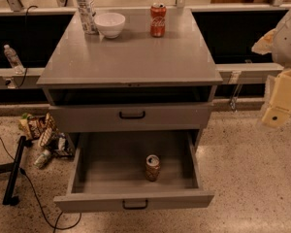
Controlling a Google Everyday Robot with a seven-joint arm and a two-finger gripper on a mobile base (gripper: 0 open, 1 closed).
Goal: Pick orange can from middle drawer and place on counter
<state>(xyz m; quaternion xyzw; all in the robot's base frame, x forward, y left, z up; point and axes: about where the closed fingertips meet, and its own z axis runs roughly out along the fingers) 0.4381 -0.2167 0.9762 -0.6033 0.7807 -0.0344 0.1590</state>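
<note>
The orange can (153, 167) stands upright on the floor of the middle drawer (111, 166), right of its centre and near the front wall. The drawer is pulled fully open at the bottom of the grey cabinet. The counter (136, 57) is the flat grey top of the cabinet. My gripper (280, 101), with cream-coloured parts, hangs at the right edge of the view. It is well to the right of the cabinet, above the floor, at about the height of the closed drawer front, and holds nothing that I can see.
At the back of the counter stand a water bottle (86, 8), a white bowl (109, 24) and a red cola can (158, 19). The drawer front above (131, 115) is shut. Snack bags (41, 132) and a black stand leg (13, 171) lie on the floor at left.
</note>
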